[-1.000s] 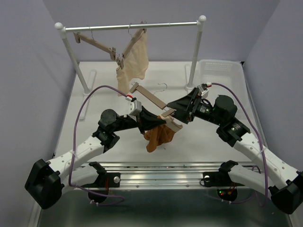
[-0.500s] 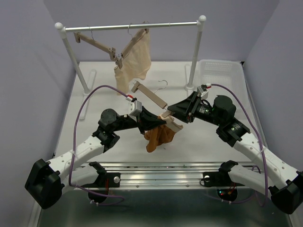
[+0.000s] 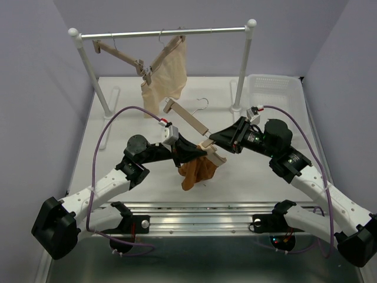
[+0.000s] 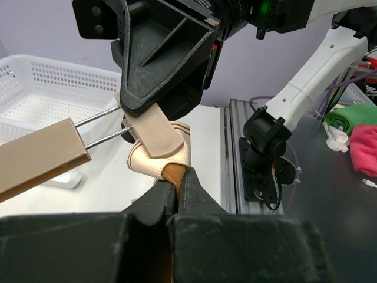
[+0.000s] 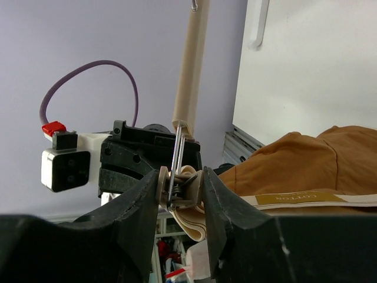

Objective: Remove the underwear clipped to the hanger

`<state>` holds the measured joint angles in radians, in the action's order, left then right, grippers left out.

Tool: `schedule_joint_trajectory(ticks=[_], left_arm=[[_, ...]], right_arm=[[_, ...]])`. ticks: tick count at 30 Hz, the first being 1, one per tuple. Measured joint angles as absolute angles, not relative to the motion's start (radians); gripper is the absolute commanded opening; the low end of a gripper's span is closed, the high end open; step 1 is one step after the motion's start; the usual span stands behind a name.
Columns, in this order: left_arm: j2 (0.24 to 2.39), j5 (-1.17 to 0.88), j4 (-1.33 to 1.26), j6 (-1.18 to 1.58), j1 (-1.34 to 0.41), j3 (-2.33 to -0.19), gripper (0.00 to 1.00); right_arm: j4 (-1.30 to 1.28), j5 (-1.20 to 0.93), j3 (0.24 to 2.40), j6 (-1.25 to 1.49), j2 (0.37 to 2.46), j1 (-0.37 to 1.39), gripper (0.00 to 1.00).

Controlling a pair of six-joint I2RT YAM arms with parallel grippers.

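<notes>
Near the centre of the top view, your left claw (image 3: 200, 155) is clamped tight on the rust underwear (image 3: 197, 172), which hangs just below it. Your right claw (image 3: 210, 141) pinches the clip (image 5: 187, 184) at the lower end of the hanger (image 3: 187, 122).

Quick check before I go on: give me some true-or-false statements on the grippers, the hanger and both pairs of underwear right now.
1. The left gripper is shut on the brown underwear. True.
2. The right gripper has its fingers on either side of the hanger's clip. True.
3. The hanger hangs on the rail. False: it is off the rail, tilted, above the table between the two grippers.
4. The cream underwear lies flat on the table. False: it hangs up at the rail.
</notes>
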<state>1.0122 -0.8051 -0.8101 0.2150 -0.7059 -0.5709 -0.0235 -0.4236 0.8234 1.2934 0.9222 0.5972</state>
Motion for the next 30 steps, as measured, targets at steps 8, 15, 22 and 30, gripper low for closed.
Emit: schedule_joint_trajectory(ticks=[8,15,22,30], left_arm=[[1.012,-0.809,-0.809,0.208,-0.707,-0.571,0.00],[1.012,-0.804,-0.813,0.207,-0.710,-0.571,0.00],[1.012,-0.786,-0.818,0.211,-0.712,-0.571,0.00],[1.018,-0.777,-0.822,0.227,-0.713,-0.571,0.00]], right_arm=[[-0.035,-0.391,0.823,1.271,0.907,0.598,0.01],[-0.036,-0.362,0.813,1.269,0.878,0.604,0.01],[0.026,-0.364,0.786,1.272,0.868,0.604,0.01],[0.056,-0.315,0.786,1.252,0.871,0.605,0.01]])
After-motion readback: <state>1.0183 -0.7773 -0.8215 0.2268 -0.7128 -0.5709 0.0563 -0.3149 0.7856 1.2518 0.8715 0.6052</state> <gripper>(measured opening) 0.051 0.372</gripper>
